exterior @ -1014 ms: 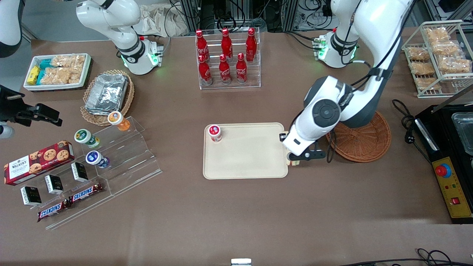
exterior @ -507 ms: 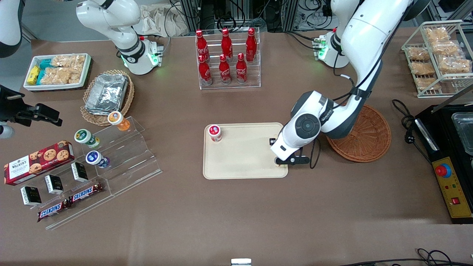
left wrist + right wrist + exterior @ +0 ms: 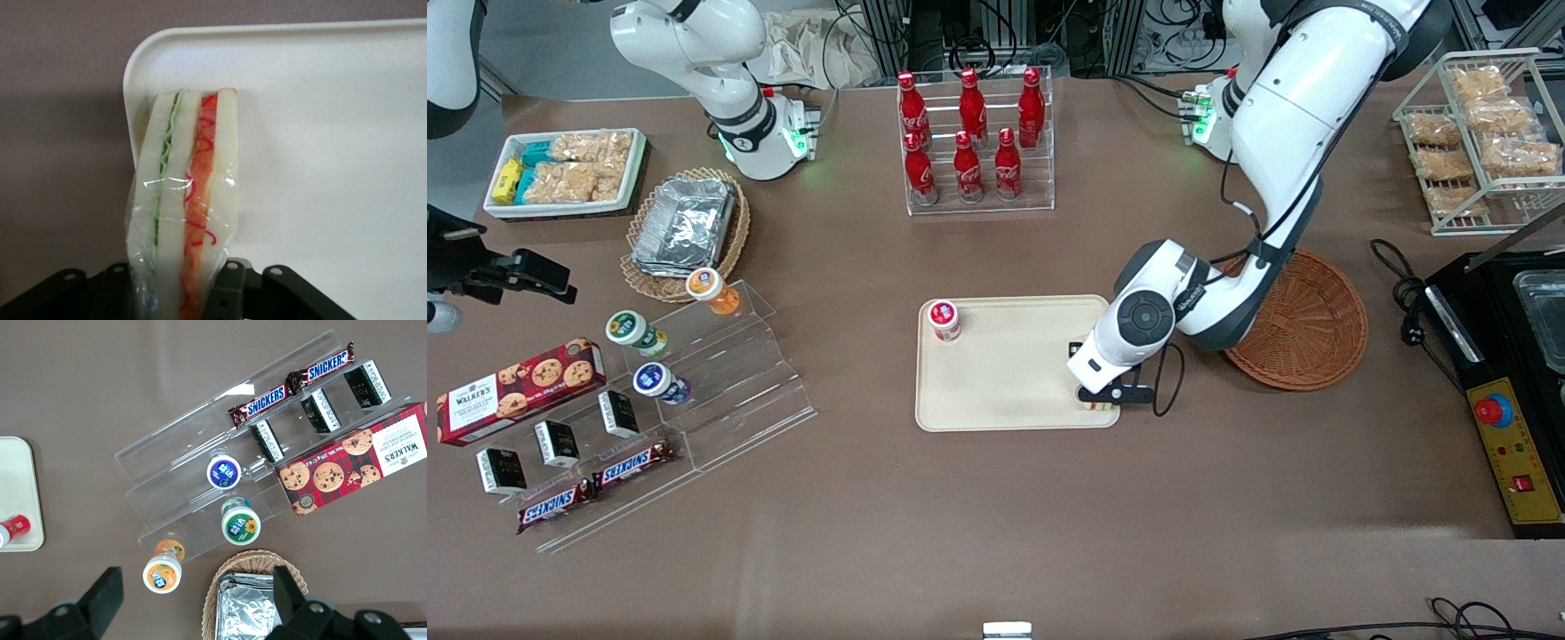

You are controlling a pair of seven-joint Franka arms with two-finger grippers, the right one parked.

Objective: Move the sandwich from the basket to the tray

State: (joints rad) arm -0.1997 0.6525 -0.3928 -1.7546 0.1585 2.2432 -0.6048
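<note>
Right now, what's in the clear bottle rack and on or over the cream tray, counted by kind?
Red cola bottles: 6
Red-lidded container: 1
Sandwich: 1, held by the gripper over a corner of the tray
Total: 8

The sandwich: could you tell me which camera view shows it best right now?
The left wrist view: the sandwich fills it, wrapped, with green and red filling visible, clamped in the gripper over the tray corner. The front view shows only a sliver under the gripper; the right wrist view shows none.
</note>
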